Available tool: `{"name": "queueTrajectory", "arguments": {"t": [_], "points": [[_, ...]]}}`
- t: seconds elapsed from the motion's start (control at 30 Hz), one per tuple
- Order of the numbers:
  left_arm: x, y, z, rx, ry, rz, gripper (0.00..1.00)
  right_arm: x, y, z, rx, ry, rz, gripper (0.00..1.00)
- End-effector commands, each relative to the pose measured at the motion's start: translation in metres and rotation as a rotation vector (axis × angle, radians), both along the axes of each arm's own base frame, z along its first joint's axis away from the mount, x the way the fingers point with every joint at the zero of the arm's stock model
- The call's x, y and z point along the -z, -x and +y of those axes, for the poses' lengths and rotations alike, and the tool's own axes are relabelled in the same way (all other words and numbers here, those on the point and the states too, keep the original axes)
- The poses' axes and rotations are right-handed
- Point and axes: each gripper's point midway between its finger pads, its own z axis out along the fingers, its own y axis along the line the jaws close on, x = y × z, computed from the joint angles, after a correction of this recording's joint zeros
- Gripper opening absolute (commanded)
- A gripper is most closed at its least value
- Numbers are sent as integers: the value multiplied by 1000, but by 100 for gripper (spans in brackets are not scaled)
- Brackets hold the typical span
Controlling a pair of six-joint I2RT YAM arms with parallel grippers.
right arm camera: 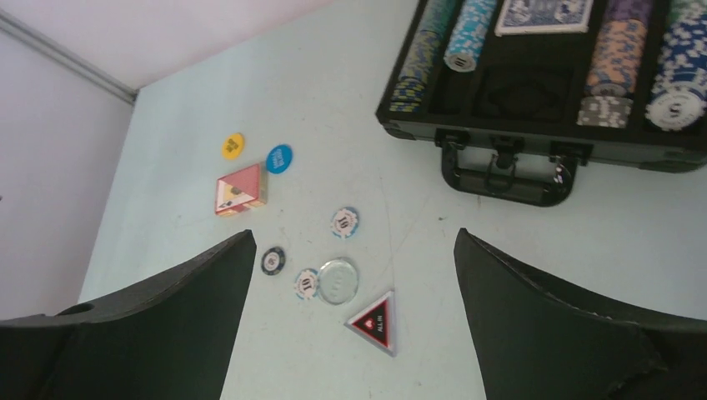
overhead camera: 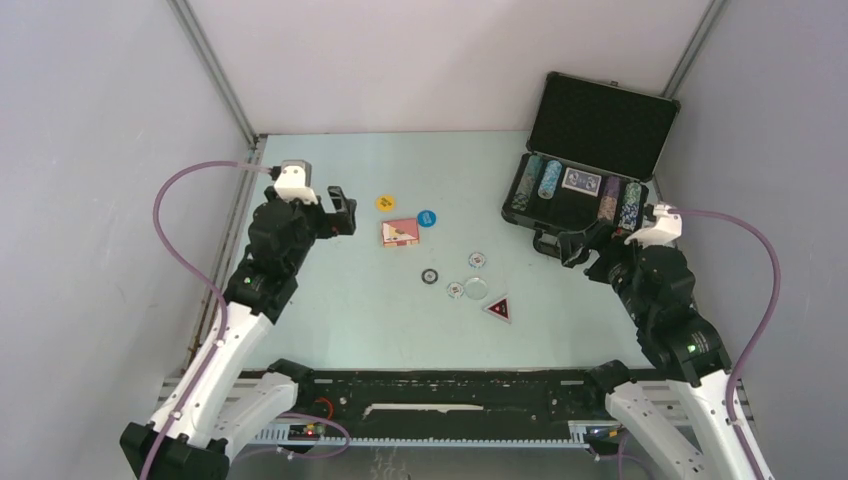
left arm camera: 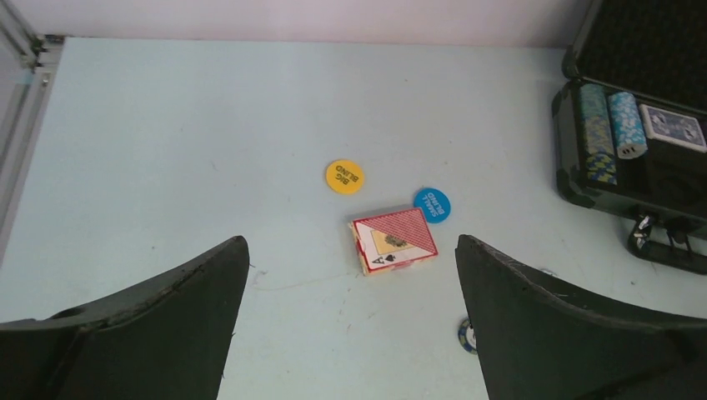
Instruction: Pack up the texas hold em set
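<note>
Packing has barely begun, by my reading. The black silver-trimmed briefcase [overhead camera: 603,125] stands open at the far right of the table, its handle toward the arms. It holds rows of striped poker chips [right arm camera: 621,58] and a blue card deck [right arm camera: 546,14]. A dark slot [right arm camera: 521,87] in its middle looks empty, though the black foam makes that hard to judge.

Everything else is loose mid-table, well apart from the case:
- a red card deck [left arm camera: 393,240]
- the triangular all-in token [right arm camera: 373,322]
- a clear round disc [right arm camera: 338,281]
- the yellow big-blind disc [left arm camera: 344,177]
- the blue small-blind disc [left arm camera: 431,205]
- three stray chips [right arm camera: 344,222]

All of these must still go in and the lid must be shut.

The left gripper [left arm camera: 352,243] and right gripper [right arm camera: 354,237] both hang spread wide, holding nothing.

The table [overhead camera: 330,330] is pale mint and smooth, enclosed by plain white walls [overhead camera: 90,150] with metal corner posts.
</note>
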Motion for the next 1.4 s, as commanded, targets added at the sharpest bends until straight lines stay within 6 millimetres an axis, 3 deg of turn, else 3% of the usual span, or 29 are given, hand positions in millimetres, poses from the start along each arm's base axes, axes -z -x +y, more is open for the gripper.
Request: {"name": "queueTrajectory", "arguments": {"t": [0.0, 0.13, 0.27, 0.43, 0.6, 0.77, 0.93, 1.03, 1.17, 1.23, 1.37], "points": [[-36, -1, 13, -82, 22, -65, 100, -22, -1, 19, -98, -30, -114, 100], [-38, 0, 16, -93, 62, -83, 100, -11, -7, 37, -179, -34, -70, 100], [-32, -9, 20, -106, 110, -57, 100, 7, -18, 69, -293, -57, 7, 100], [-13, -30, 33, -164, 177, 39, 100, 28, -45, 133, -448, -60, 9, 100], [22, -55, 54, -236, 292, 174, 100, 51, -76, 211, -582, -155, 49, 100], [60, -83, 33, -129, 585, 347, 100, 79, -109, 261, -595, -323, 187, 100], [74, -117, 9, -70, 852, 411, 99, 113, -139, 287, -561, -470, 292, 100], [87, -134, -2, -22, 988, 427, 90, 134, -155, 301, -575, -537, 346, 100], [126, -142, 7, -115, 963, 466, 94, 165, -169, 316, -587, -519, 427, 100], [148, -142, 11, -155, 948, 504, 99, 182, -174, 318, -579, -506, 454, 100], [179, -148, 9, -165, 922, 562, 100, 200, -181, 317, -570, -505, 478, 100]]}}
